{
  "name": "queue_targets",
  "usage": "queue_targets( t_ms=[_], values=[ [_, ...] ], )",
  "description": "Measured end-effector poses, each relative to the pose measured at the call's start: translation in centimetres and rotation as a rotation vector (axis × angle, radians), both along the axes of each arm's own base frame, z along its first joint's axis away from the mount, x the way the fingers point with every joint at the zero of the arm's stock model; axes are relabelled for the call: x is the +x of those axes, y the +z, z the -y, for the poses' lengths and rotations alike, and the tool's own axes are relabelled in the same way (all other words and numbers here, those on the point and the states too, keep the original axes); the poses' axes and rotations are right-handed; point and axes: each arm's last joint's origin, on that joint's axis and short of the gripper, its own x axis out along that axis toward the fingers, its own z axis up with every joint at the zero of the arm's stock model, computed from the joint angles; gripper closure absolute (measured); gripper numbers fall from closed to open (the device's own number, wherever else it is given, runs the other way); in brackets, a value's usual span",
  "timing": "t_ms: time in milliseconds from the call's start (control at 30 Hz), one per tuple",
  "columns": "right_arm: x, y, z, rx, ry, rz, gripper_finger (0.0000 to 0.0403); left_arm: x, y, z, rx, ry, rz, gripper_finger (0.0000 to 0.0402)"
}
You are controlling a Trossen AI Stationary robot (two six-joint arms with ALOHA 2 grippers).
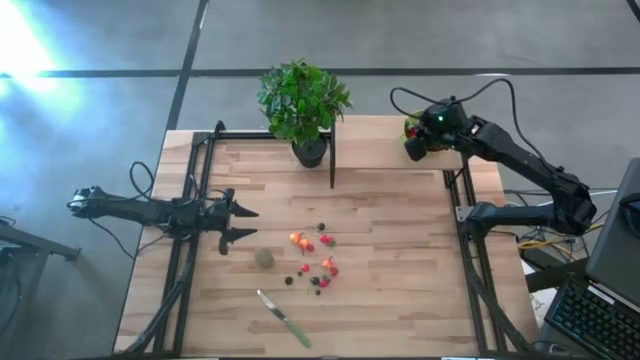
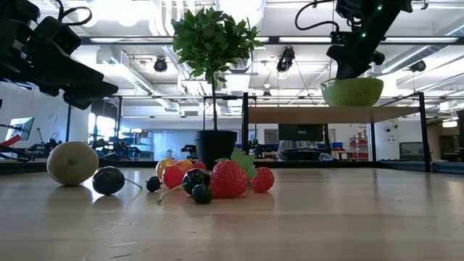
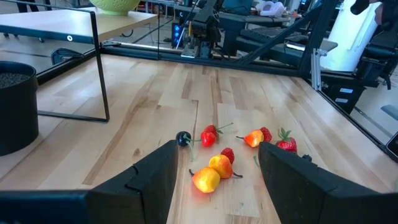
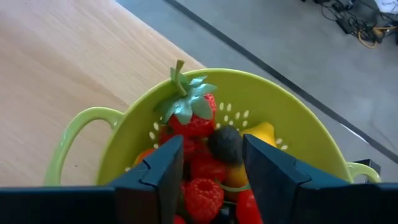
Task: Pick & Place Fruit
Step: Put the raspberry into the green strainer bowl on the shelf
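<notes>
Right gripper (image 4: 211, 180) over the green bowl (image 4: 298, 118), fingers apart around fruit (image 4: 194, 121) inside, nothing gripped, left gripper (image 1: 243, 224) open beside the loose fruit (image 1: 312, 262), bare table (image 1: 400, 300) beyond.

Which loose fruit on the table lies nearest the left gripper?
The dull-green kiwi-like ball, larger than the rest and apart from the small berries, lies closest to the left gripper.

A loose cluster of tiny toy fruits (image 1: 315, 260) lies mid-surface: red strawberries, orange pieces and dark berries, a few touching, most slightly apart. To their left rests a larger dull-green ball (image 1: 264, 258), sitting alone. More fruit is heaped in the lime-green bowl (image 4: 298, 124) at the far right: an upright strawberry (image 4: 189, 115), a dark berry (image 4: 225, 143), raspberries and a yellow lemon (image 4: 264, 132).
</notes>
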Motion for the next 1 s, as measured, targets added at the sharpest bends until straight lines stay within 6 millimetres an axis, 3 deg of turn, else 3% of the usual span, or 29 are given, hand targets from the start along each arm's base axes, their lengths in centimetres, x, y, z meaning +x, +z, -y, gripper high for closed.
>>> queue_targets(
  t_ms=[167, 367, 633, 1000],
  values=[
    [0.1, 0.6, -0.2, 0.001, 0.023, 0.03, 0.0212, 0.0, 0.0, 0.0, 0.0, 0.0, 0.0, 0.0172],
    [1.6, 1.7, -2.1, 0.032, 0.255, 0.176, 0.0201, 0.0, 0.0, 0.0, 0.0, 0.0, 0.0, 0.0172],
    [4.5, 2.8, -7.4, -0.019, 0.551, 0.285, 0.0232, 0.0, 0.0, 0.0, 0.0, 0.0, 0.0, 0.0172],
    [7.9, 2.6, -15.5, -0.043, 0.97, 0.382, 0.0271, 0.0, 0.0, 0.0, 0.0, 0.0, 0.0, 0.0172]
  ],
)
